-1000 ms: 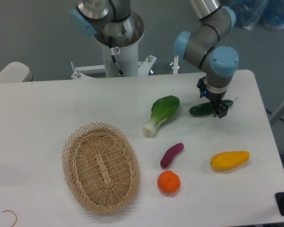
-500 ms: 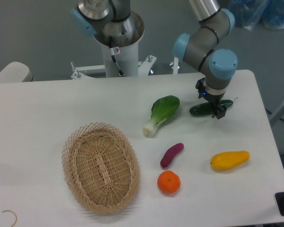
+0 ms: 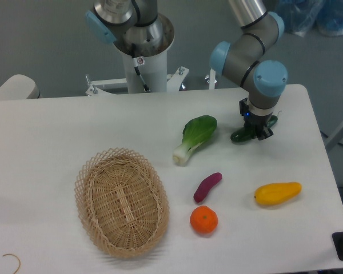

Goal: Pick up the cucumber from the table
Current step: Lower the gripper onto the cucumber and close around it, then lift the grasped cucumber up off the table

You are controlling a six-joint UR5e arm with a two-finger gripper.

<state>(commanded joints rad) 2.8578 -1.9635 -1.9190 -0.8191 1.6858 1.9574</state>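
Note:
The cucumber (image 3: 239, 136) is a dark green glossy cylinder at the back right of the white table (image 3: 57, 131). My gripper (image 3: 257, 131) points straight down over its middle, with the fingers shut on it. The cucumber's left end sticks out below the fingers, and a sliver of its right end shows behind the wrist. The middle of the cucumber is hidden by the gripper. I cannot tell whether it still touches the tabletop.
A leafy bok choy (image 3: 194, 137) lies just left of the cucumber. A purple sweet potato (image 3: 207, 186), an orange (image 3: 203, 220) and a yellow fruit (image 3: 277, 193) lie nearer the front. A wicker basket (image 3: 122, 201) sits front left. The robot base (image 3: 143, 51) stands at the back.
The gripper has turned slightly and closed around the cucumber. The cucumber now sits more steeply tilted, with its left end lower and its right end tucked behind the wrist.

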